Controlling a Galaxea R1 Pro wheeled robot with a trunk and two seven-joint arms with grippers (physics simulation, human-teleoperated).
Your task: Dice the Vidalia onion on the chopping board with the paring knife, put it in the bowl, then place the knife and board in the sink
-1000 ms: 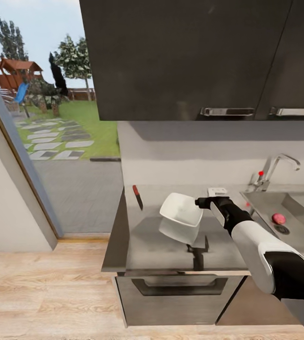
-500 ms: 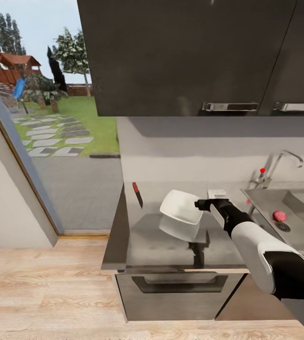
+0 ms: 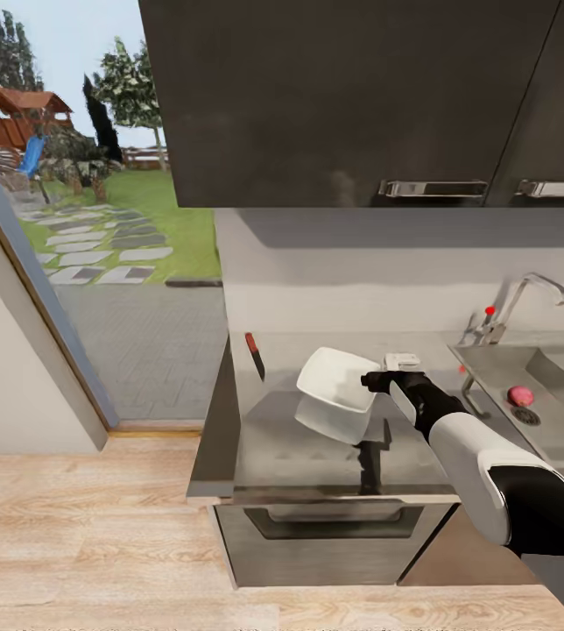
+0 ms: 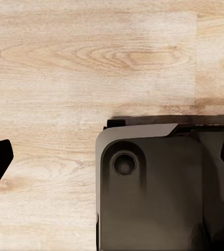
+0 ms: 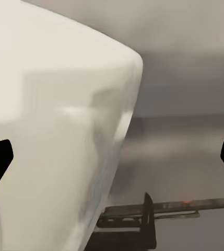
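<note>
Little is changing besides a slight camera shift: right claw (image 3: 371, 380) is open and empty beside the bowl (image 3: 336, 384), which stands on the countertop.

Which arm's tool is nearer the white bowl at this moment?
The right. The right tool is at the rim of the bowl, which rests on the countertop. The left tool points down at the wooden floor beside the robot's base, away from the bowl.
</note>
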